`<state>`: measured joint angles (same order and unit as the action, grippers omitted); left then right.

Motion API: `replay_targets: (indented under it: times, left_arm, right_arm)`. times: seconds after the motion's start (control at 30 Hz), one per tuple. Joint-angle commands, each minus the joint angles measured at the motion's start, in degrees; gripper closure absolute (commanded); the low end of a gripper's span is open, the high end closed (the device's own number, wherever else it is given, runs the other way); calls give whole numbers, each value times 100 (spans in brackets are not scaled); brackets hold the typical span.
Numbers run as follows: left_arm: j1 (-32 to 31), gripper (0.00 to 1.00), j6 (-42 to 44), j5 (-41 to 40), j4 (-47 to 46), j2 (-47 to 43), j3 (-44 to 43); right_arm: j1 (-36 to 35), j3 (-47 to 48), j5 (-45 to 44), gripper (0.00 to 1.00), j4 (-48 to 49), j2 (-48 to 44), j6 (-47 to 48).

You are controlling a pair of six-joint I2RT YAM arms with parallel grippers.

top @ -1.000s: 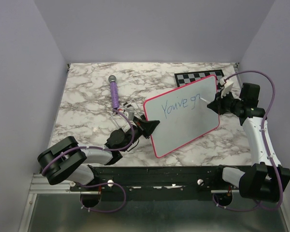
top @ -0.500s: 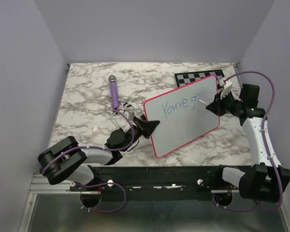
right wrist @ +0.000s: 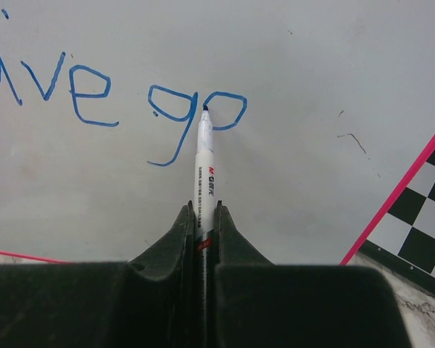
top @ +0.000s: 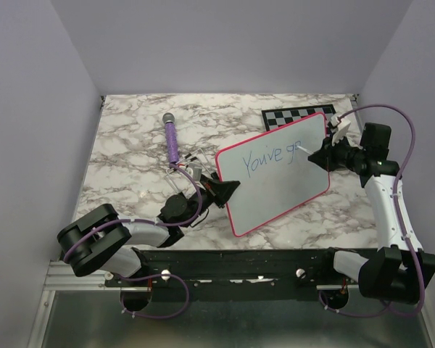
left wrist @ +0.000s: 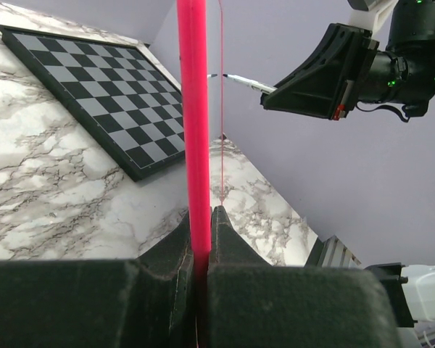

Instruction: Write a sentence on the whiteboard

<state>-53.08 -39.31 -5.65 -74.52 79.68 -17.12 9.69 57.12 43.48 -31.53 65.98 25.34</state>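
The whiteboard (top: 275,181), white with a pink-red rim, is held tilted above the marble table. My left gripper (top: 228,190) is shut on its left rim (left wrist: 193,145). The sentence (top: 272,156) in blue reads "You've go"; in the right wrist view its letters "ve go" (right wrist: 159,101) show. My right gripper (top: 320,157) is shut on a white marker (right wrist: 204,167), whose blue tip touches the board at the left side of the "o". The marker and right gripper also show in the left wrist view (left wrist: 250,84).
A grey-and-black chessboard (top: 290,116) lies behind the whiteboard at the back right, also in the left wrist view (left wrist: 94,87). A purple microphone (top: 172,138) lies at the back left. Grey walls close in the table.
The right gripper's marker has drawn an "o" after the "g", so the writing grew from "You've g" to "You've go". The left gripper and board have held still.
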Motion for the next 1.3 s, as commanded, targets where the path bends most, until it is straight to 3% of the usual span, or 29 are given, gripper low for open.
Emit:
replay_targets:
  times: [0.0,1.27]
  left_arm:
    - [-53,100,354,398,245,127,-10]
    - [-53,100,301,354,96,144,95]
  right_arm:
    - [-38,203,134,99,191,12,-152]
    - [-38,-17,64,100,-266,179,173]
